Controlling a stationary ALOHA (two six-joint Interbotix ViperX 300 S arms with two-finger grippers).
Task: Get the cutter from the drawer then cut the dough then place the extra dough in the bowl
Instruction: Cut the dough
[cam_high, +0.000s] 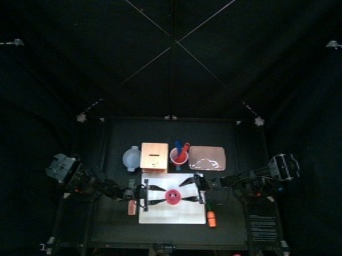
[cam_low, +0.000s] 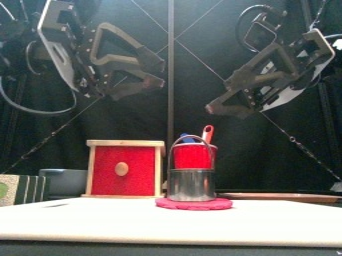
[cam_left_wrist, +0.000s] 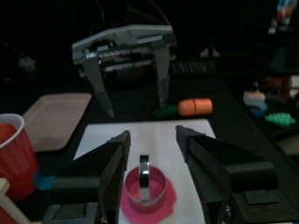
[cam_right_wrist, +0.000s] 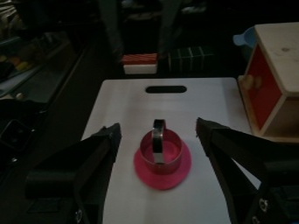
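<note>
Nearest the front camera: front edge of the white cutting board (cam_low: 171, 224), bare across its full width.

Left to right:
- Green toy (cam_low: 14, 188) at the far left edge; we cannot tell what it is.
- Blue-grey bowl (cam_low: 60, 181), just beside the wooden box (cam_low: 124, 168). The box's red drawer front (cam_low: 123, 170) looks flush with it.
- Small red toy (cam_high: 131, 207) just off the board's left edge.
- Left gripper (cam_left_wrist: 149, 136) hangs high above the board, fingers apart, holding nothing.
- Metal cutter (cam_low: 191, 184) stands upright on the pink dough (cam_low: 194, 203), at mid-board, wire handle (cam_right_wrist: 160, 133) up. There is bare board on both sides of the dough and in front of it.
- Red cup (cam_low: 195, 156) stands directly behind the cutter, with a blue knife (cam_low: 182, 140) and a red knife (cam_low: 207, 132) sticking up out of it.
- Right gripper (cam_right_wrist: 158, 125) also hangs high, fingers spread, empty.
- Pink tray (cam_high: 207, 157) lies behind the board, right of the cup.
- Orange toy (cam_high: 210, 217) lies at the board's front right corner.

The box, cup and tray line the board's back edge.
</note>
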